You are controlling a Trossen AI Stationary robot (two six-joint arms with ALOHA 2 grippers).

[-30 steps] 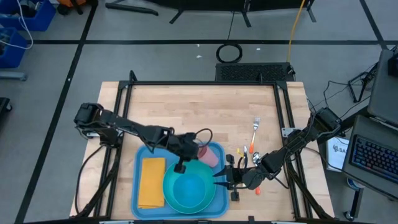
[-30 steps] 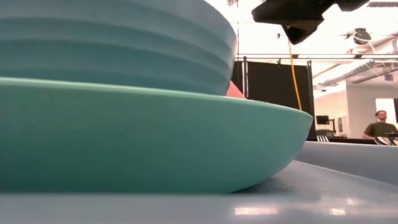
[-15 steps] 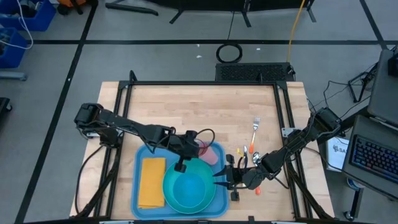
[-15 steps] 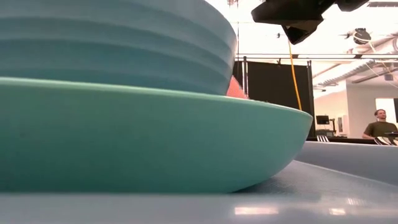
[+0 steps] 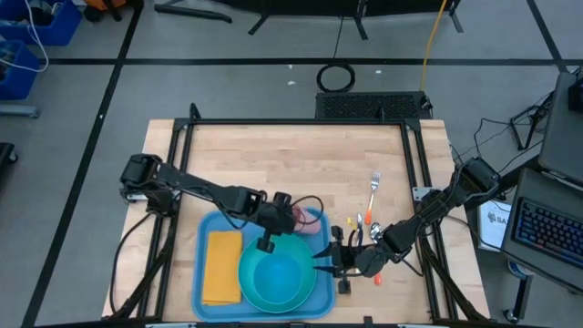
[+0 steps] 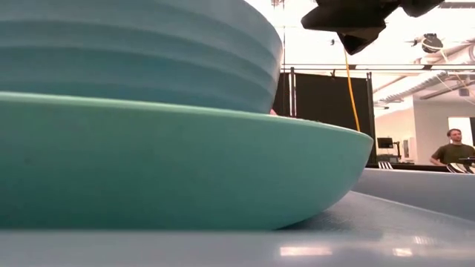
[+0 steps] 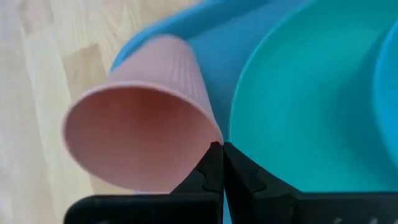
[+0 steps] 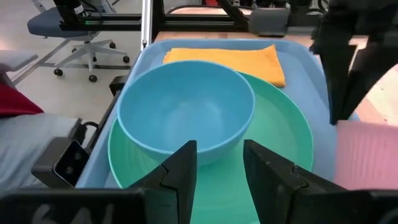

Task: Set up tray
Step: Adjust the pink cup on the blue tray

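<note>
Large flat blue plastic tray (image 5: 211,292) lies at the surface's near edge. Left gripper (image 7: 222,163), jaws pinched on the ribbed pink plastic cup's (image 7: 146,115) rim, seemingly tilted: upright it before release. Right gripper (image 8: 219,163) waits, jaws parted.

**A workshop floor around a pale wood tabletop**

The light wooden plank tabletop (image 5: 301,164) sits inside a black metal frame (image 5: 296,122) on a grey floor (image 5: 228,87) crossed by dark tape lines. A coiled black cable (image 5: 336,76) lies on the floor beyond the far edge, and a yellow cord (image 5: 432,41) runs past it. Blue plastic bins (image 5: 27,36) stand at one corner. A dark computer keyboard (image 5: 549,230) rests on a side desk. Across the room hangs a black curtain panel (image 6: 323,100) under bright ceiling light, where a person in a dark shirt (image 6: 452,150) stands. A grey wheeled office chair (image 8: 74,28) stands on the floor.
</note>
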